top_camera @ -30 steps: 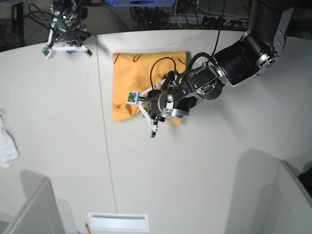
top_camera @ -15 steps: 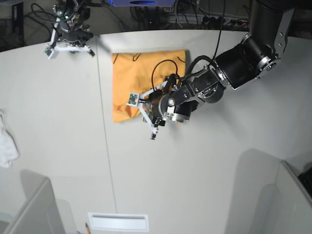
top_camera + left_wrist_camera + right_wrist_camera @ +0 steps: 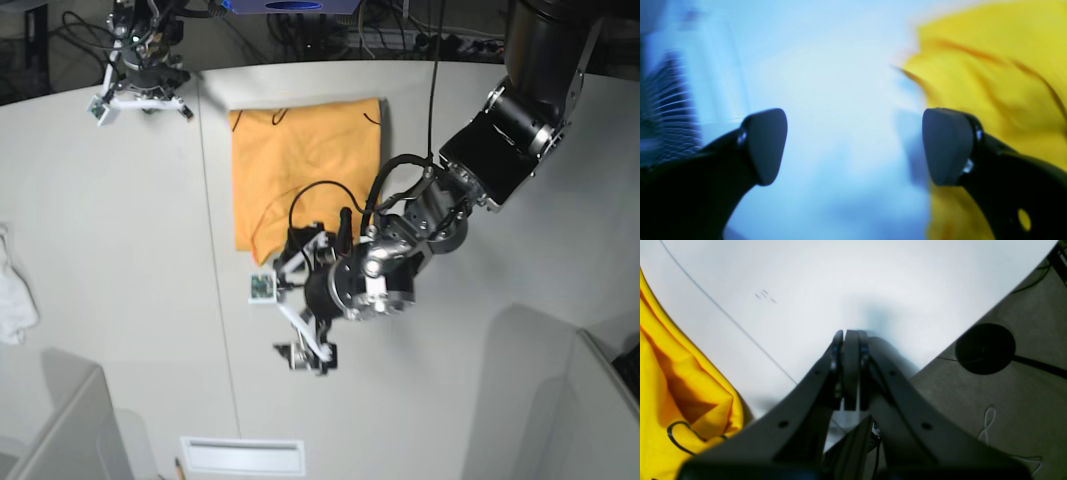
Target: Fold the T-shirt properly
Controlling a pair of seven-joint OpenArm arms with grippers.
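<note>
Light-orange cotton, folded into a rough upright rectangle, is what we see first: the plain short-sleeved T-shirt point(image 3: 300, 170) lies flat on the pale white tabletop point(image 3: 120, 300), toward its far middle, just to the right of a thin seam line that runs down the surface. Its lower edge looks slightly uneven, with a soft crease near the bottom corner. Just below that edge hangs the left gripper point(image 3: 300, 305), carried on the heavy black and silver arm that reaches in from the right of the base view. In the left wrist view its two dark rounded fingertips point(image 3: 768, 145) stand wide apart with nothing but bare table between them, and the yellow-orange cloth sits behind the right-hand finger; that view is badly blurred, so we cannot say whether the finger touches the fabric or only passes in front of it. The right gripper point(image 3: 140, 95) rests at the far left corner of the table, well apart from the shirt, and its own camera shows its jaws pressed flat together on nothing point(image 3: 850, 370), with a fold of the shirt at the picture's left margin. A small white cloth point(image 3: 15, 295) lies crumpled at the table's left edge.
</note>
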